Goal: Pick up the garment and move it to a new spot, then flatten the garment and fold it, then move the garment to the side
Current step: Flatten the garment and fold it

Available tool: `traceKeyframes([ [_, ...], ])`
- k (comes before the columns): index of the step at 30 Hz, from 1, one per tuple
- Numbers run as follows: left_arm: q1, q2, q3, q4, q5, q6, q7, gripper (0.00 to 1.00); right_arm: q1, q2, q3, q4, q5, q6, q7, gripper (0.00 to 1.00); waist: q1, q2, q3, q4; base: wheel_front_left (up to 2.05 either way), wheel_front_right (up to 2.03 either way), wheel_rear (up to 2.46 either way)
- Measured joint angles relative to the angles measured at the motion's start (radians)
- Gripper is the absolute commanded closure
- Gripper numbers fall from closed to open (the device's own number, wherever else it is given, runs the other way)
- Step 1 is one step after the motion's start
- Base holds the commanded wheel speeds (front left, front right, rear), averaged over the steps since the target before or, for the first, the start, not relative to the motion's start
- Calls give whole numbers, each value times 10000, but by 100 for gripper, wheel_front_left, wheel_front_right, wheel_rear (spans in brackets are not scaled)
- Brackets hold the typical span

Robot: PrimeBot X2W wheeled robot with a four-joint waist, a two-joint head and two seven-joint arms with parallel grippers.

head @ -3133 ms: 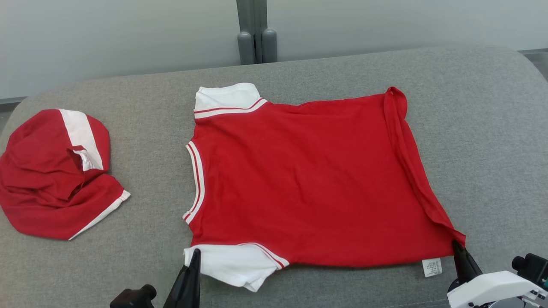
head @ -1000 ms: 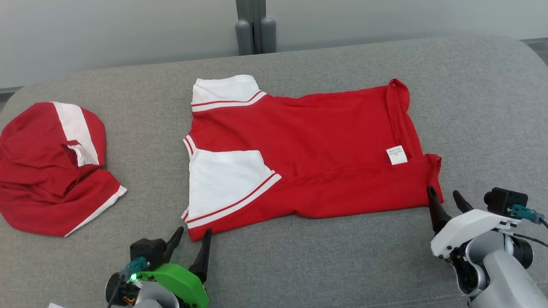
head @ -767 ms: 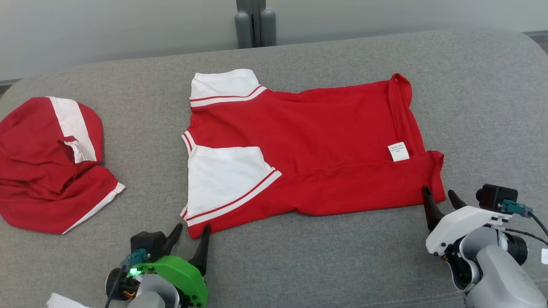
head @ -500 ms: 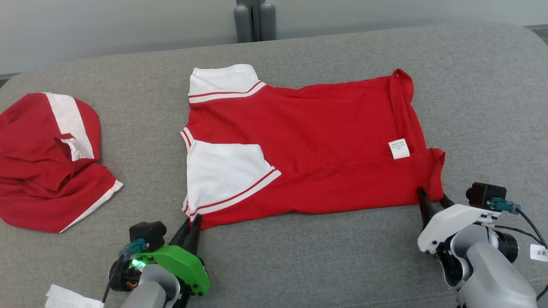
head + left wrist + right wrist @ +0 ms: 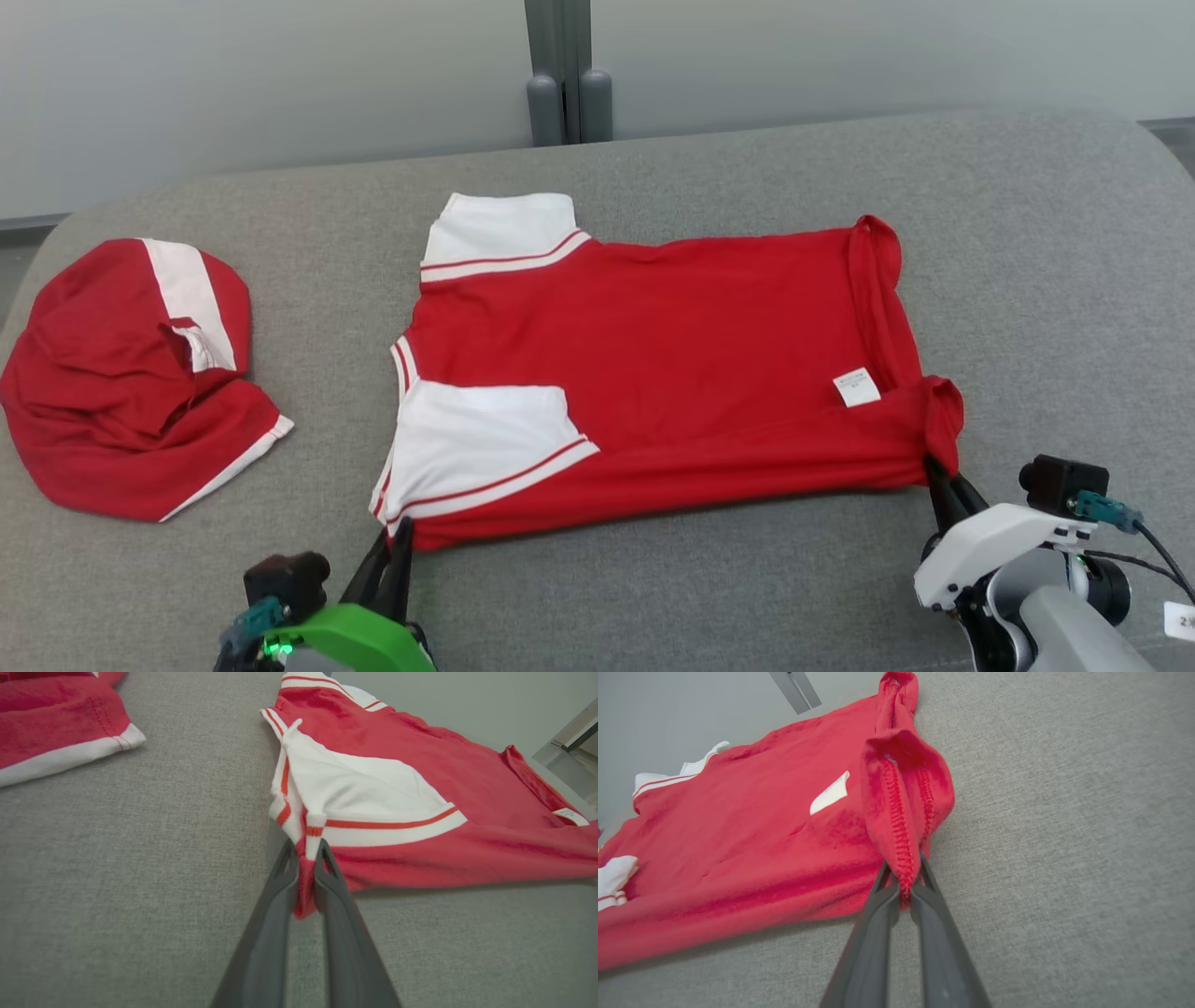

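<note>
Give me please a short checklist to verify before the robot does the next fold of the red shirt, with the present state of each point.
1. The left hand is shut on the shirt corner below the white sleeve: ok.
2. The right hand is shut on the hem corner: ok.
3. The shirt body lies flat on the grey cushion: ok, though the hem is rolled at the right side.
4. The other red garment lies apart from the shirt: ok.
5. Each hand has caught both layers: cannot tell.
</note>
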Motion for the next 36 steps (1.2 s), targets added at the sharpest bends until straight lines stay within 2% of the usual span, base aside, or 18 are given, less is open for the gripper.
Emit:
traceKeyframes([
  [8, 1777, -176, 121, -1045, 378, 128, 0, 100, 1487, -403, -12, -1283, 245, 2, 52, 100, 0, 0, -581, 55, 0, 0, 0],
  [14, 2170, -232, 88, -1097, 458, 205, 0, 100, 2491, -240, -497, -2029, 244, 0, 435, 100, 0, 0, -688, 97, 0, 0, 0],
  [15, 2186, -253, 67, -1070, 458, 217, 0, 100, 2590, -194, -587, -2113, 209, 0, 462, 59, 0, 0, -700, 88, 0, 0, 0],
  [16, 2186, -270, 61, -1064, 460, 221, 0, 75, 2654, -165, -675, -2190, 155, 0, 479, 24, 0, 0, -710, 80, 0, 0, 0],
  [17, 2185, -282, 75, -1081, 477, 249, 0, 0, 2711, -113, -790, -2278, 121, 0, 525, 0, 0, 0, -724, 68, 0, 0, 0],
  [23, 2161, -307, 349, -1578, 719, 405, 0, 0, 2824, -15, -1248, -2982, -545, -2, 416, 0, 0, 0, -847, 29, 0, 0, 0],
  [28, 2123, -282, 943, -2291, 894, 543, 0, 0, 2842, 194, -1563, -3785, -1168, -2, 205, 0, 0, 0, -947, 0, 0, 0, 0],
  [36, 1817, 125, 1609, -3436, 1783, 742, 0, 0, 2836, 493, -1831, -5210, -1969, -2, -86, 0, 0, 0, -1041, 26, 0, 0, 0],
])
